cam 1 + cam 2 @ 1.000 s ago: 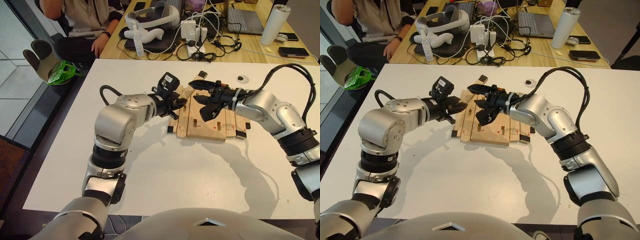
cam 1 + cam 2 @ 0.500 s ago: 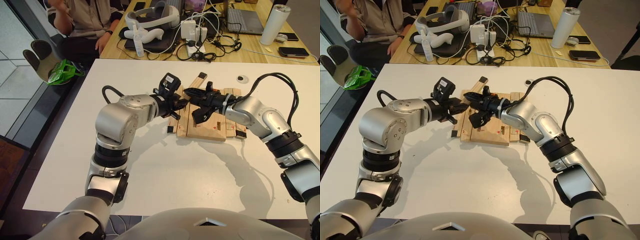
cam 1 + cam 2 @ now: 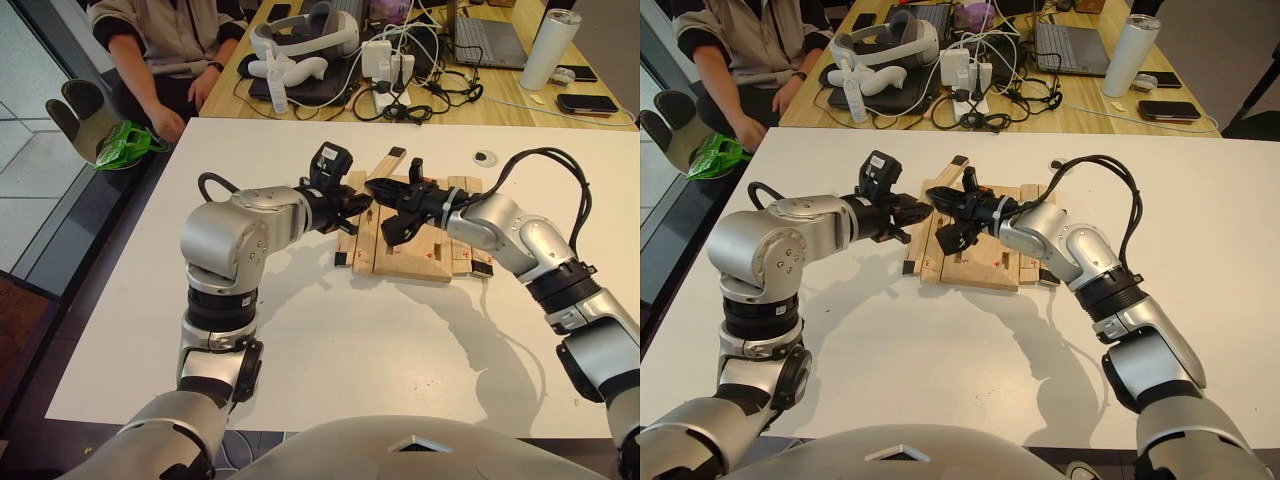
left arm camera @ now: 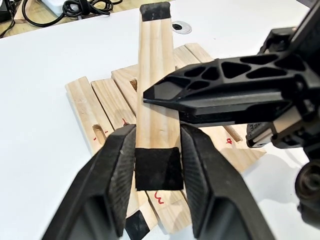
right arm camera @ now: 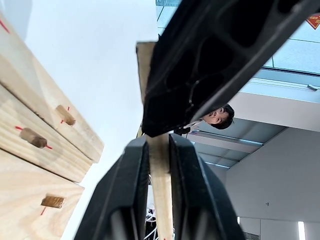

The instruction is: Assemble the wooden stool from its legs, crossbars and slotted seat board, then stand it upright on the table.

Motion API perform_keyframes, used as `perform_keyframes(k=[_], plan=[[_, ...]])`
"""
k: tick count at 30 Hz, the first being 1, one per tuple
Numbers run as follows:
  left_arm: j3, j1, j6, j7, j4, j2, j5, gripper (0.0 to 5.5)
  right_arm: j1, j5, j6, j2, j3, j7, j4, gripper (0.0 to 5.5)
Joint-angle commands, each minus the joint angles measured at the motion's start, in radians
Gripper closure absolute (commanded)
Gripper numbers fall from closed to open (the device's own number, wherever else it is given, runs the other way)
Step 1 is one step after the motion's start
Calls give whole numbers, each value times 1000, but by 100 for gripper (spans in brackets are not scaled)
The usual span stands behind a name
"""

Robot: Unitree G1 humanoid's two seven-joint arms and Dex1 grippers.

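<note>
My left gripper [image 4: 157,132] is shut on the near end of a wooden leg [image 4: 155,65] with black caps, holding it slanted above the slotted seat board [image 3: 415,255]. The board lies flat on the white table, made of several pale slats with slots and pegs. My right gripper [image 3: 380,212] is nearly shut and meets the left one over the board's left part. One of its fingers [image 4: 225,95] lies across the leg. In the right wrist view the leg [image 5: 159,150] sits between the right gripper's two fingers, under my left finger.
A small round black disc [image 3: 486,156] lies behind the board. The wooden desk [image 3: 500,105] beyond the table carries cables, a headset, a laptop and a white cylinder [image 3: 549,48]. A seated person is at the far left. White table [image 3: 330,340] lies bare in front.
My right gripper has moved left to the left gripper and now has a finger over the leg. The left gripper kept its hold.
</note>
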Motion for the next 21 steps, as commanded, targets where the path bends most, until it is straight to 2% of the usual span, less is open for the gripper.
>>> perform_keyframes(k=[1, 4, 7, 12, 14, 17, 21], plan=[[-29, -9, -54, -33, -41, 7, -34, 357, -26, -2, 19, 5, -5, 4, 52, 510], [-31, -8, -52, -24, -30, 15, -34, 306, -32, 6, 25, 7, -8, -2, 77, 510], [-2, -12, -65, -7, -17, 14, -32, 303, -25, 57, 67, 11, -42, 31, 80, 510], [156, -38, -194, 132, 50, -42, 27, 303, 86, 404, 347, 65, -280, 143, 7, 510], [213, -54, -260, 201, 82, -76, 49, 303, 142, 557, 508, 130, -373, 162, -100, 510], [242, -60, -347, 272, 115, -124, 69, 303, 224, 872, 851, 296, -547, 128, -327, 510], [256, 10, -436, 369, 127, -194, 102, 303, 307, 1026, 1063, 427, -637, 2, -504, 510]])
